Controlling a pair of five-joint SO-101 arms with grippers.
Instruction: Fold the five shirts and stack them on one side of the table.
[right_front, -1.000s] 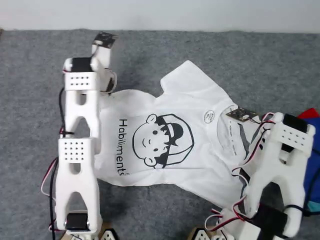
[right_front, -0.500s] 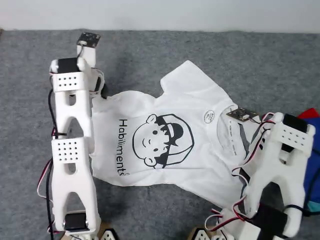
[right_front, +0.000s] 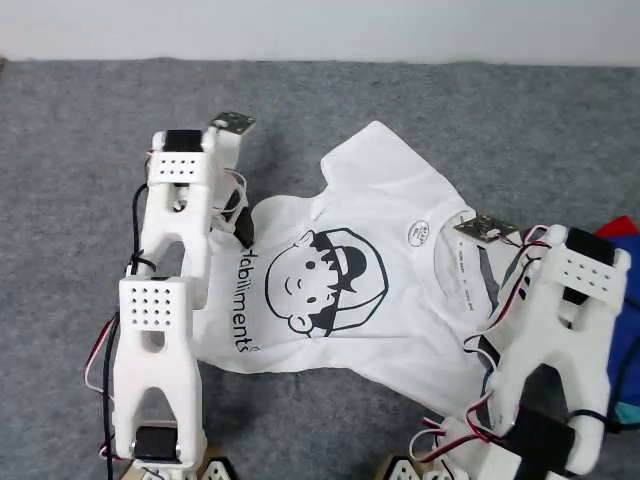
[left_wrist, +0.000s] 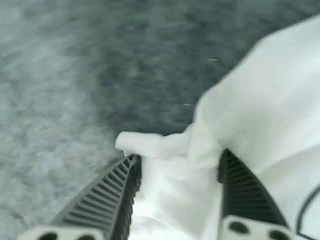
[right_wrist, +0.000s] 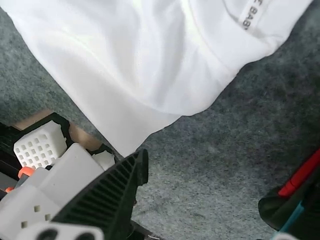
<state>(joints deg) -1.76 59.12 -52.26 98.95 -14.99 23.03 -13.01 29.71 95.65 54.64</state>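
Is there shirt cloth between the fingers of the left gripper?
Yes, the left gripper has bunched white cloth of the shirt between its two fingers.

Grey felt-like table covering (right_front: 500, 110) all over, evenly lit; pale wall (right_front: 320, 30) along the far edge.

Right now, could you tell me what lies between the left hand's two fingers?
A bunched fold of the white printed T-shirt, as the left wrist view shows.
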